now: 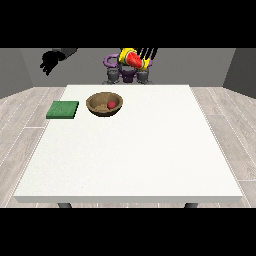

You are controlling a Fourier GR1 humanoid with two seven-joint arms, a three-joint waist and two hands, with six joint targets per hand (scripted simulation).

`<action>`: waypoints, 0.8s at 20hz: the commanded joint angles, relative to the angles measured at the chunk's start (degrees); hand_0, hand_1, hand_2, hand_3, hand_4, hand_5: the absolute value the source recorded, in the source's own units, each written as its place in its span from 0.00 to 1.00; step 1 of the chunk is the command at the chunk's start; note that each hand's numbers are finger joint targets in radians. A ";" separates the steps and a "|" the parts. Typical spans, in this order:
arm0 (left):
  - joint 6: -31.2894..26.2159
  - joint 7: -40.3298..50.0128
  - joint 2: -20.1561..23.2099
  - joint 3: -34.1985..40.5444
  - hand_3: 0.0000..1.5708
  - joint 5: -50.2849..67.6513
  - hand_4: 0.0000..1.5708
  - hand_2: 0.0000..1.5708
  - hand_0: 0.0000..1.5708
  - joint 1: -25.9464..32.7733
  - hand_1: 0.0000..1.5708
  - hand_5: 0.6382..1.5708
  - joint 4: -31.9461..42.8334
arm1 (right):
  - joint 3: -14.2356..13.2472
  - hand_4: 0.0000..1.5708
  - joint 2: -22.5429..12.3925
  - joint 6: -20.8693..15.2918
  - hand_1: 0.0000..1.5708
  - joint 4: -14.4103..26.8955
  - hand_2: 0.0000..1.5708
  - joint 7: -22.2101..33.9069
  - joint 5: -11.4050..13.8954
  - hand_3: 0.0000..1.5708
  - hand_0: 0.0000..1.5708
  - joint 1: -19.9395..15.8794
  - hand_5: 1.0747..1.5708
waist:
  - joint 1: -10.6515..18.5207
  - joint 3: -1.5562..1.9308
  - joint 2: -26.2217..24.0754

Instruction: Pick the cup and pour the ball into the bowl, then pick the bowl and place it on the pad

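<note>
Ball (111, 104) in bowl (105, 104) | pad (63, 110) beside | view-right hand (144, 54) apparently clasps cup (133, 60) | view-left hand (50, 62) curled, empty

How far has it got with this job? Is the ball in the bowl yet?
Yes: the red ball lies in the wooden bowl, so the pour looks done. The hand at the view's right holds the cup up, tilted, above the table's far edge. Left: the bowl is beside the green pad, not on it.
</note>
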 commanded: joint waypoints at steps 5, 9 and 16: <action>-6.10 -10.48 0.63 24.26 0.00 33.38 0.68 0.00 0.00 2.25 0.00 1.00 -11.46 | 0.00 0.49 3.00 -5.48 0.00 0.46 0.00 -2.19 2.40 0.00 0.00 1.28 0.97 | 6.91 -0.10 2.35; -17.73 -14.61 6.84 32.37 0.00 45.27 0.67 0.00 0.00 0.82 0.00 1.00 -12.45 | 0.22 0.46 7.63 -8.19 0.00 1.14 0.00 -5.45 2.52 0.00 0.00 2.04 0.99 | 8.32 0.38 6.39; -30.92 -14.71 16.44 39.56 0.00 55.63 0.67 0.00 0.00 1.42 0.00 0.98 -11.87 | 0.47 0.47 9.80 -9.69 0.00 6.17 0.00 -10.13 3.37 0.00 0.00 -0.82 0.99 | 11.29 0.58 11.92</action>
